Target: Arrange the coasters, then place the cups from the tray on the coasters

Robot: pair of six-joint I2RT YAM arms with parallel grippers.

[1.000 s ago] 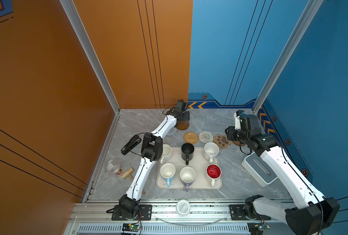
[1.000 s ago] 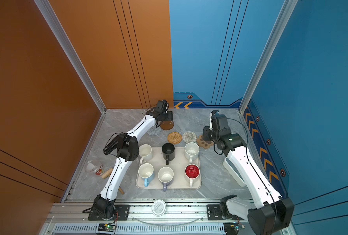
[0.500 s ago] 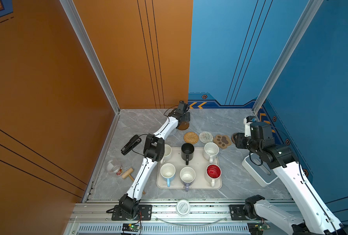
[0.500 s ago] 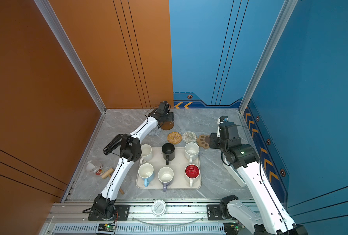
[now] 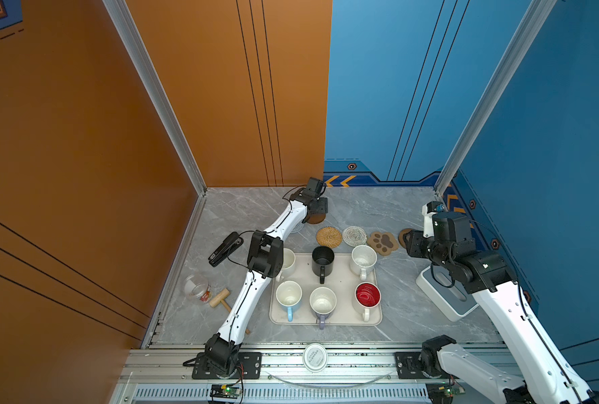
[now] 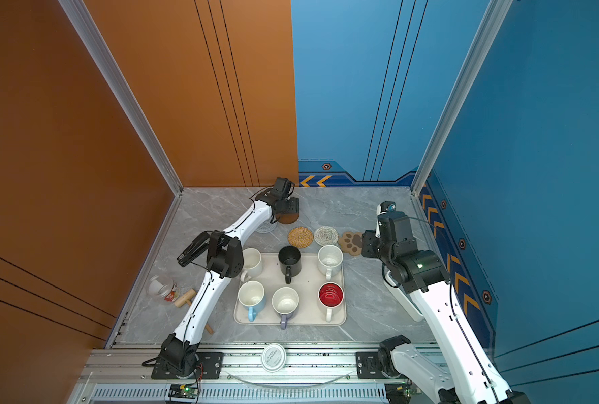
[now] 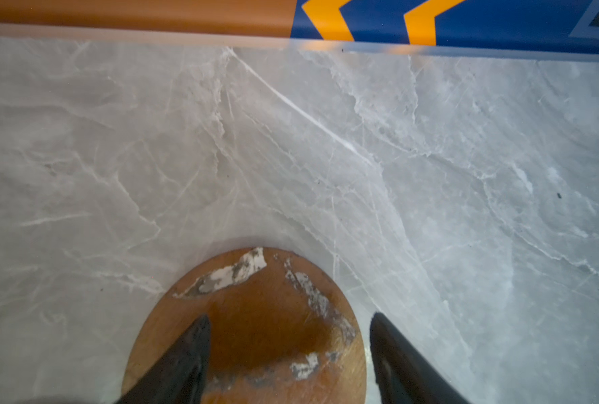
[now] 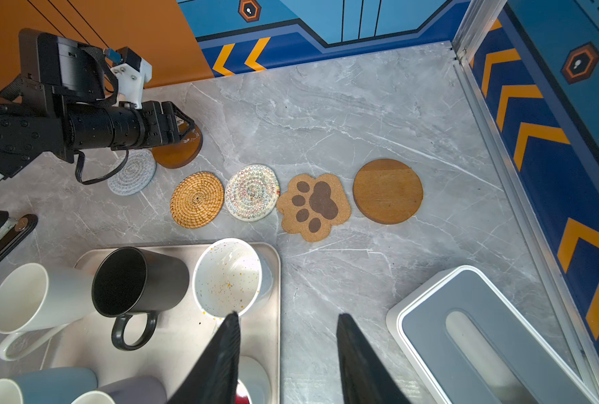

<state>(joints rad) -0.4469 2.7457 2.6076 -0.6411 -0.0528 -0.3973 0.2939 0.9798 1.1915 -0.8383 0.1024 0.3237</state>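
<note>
hidden: grey-blue coaster (image 6: pixel 266 228) is lying half under the left arm (image 6: pixel 245 220); brown coaster (image 7: pixel 256 314), by the back wall, is running off the wrist view.
cups (image 5: pixel 322 260): standing on the tray (image 5: pixel 342 280), handles pointing nearward.
left gripper (image 7: pixel 291 316): spread, one finger (image 7: pixel 182 356) hanging over the brown coaster, one past its rim.
right gripper (image 8: pixel 287 314): hovering spread, gripping nothing.

My left arm (image 5: pixel 284 224) half hides the grey-blue coaster (image 5: pixel 298 228); my elbow (image 5: pixel 265 253) masks the white mug (image 5: pixel 289 261), tray's (image 5: pixel 342 271) ten o'clock.
</note>
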